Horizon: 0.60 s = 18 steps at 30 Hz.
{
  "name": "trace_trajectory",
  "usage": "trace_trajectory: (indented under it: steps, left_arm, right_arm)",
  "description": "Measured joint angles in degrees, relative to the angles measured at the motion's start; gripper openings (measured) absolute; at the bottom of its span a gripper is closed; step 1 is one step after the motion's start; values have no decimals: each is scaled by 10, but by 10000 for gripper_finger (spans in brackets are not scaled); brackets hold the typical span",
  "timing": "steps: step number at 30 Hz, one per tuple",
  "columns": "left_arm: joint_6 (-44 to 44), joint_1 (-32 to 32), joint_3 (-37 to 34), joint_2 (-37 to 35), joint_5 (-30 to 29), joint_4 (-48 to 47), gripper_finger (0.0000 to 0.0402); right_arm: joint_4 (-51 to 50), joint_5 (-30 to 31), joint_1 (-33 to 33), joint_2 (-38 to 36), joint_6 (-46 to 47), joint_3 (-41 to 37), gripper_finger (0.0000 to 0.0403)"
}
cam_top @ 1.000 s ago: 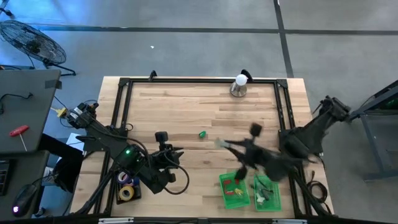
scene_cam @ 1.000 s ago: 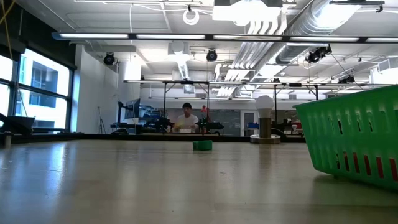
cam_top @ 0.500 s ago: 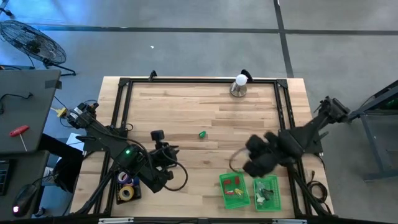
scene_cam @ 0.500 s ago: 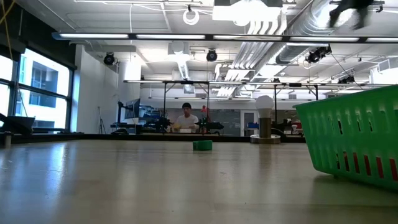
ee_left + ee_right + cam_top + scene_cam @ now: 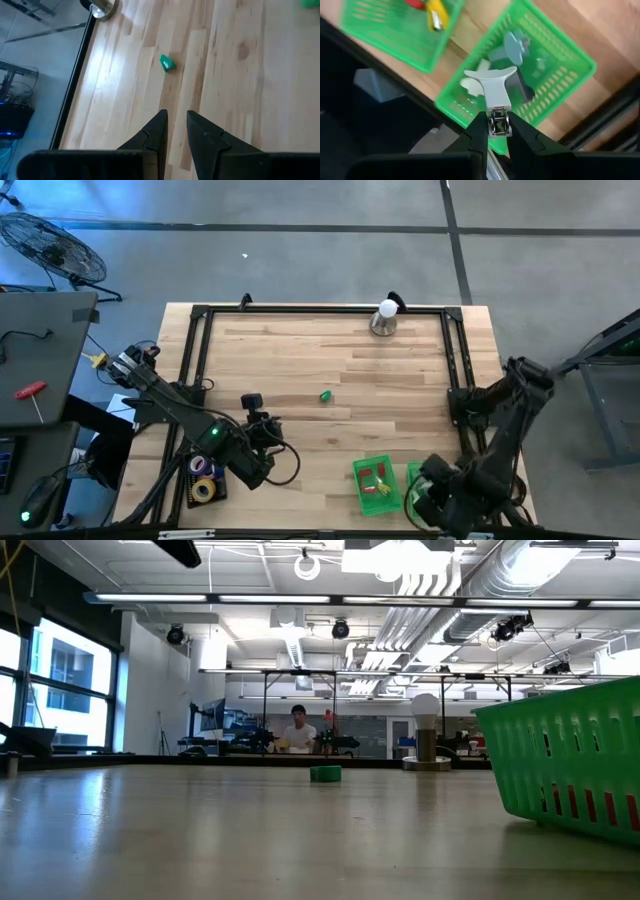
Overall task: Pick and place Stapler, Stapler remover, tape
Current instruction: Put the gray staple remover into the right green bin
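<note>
Your right tool [image 5: 495, 131] has swung from mid-desk to above the right basket [image 5: 570, 75], clamped on a grey remover [image 5: 492, 90]; release comes next. Left tool [image 5: 175, 122], nearly together, waits; tape [image 5: 205, 478] sits behind it.

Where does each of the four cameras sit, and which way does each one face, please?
High: overhead, looking down on table and both arms.
Low: table height, level across it; a dark arm part at the top.
Left wrist: past the left gripper at the green piece.
Right wrist: past the right gripper, which holds a staple remover over a green basket.
High, low and left wrist share the green piece.
</note>
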Motion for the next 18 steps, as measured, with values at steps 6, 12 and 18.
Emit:
trace_trajectory:
  steps: [6,12,18]
  left_arm:
    - [3,0,-23,0,0,1,66]
    - [12,0,-44,0,-39,2,66]
    - [63,5,-45,0,-110,3,70]
  right_arm:
    - [15,-12,4,44,29,0,86]
    - [18,-11,-6,57,17,0,163]
    - [15,54,-34,57,-44,0,207]
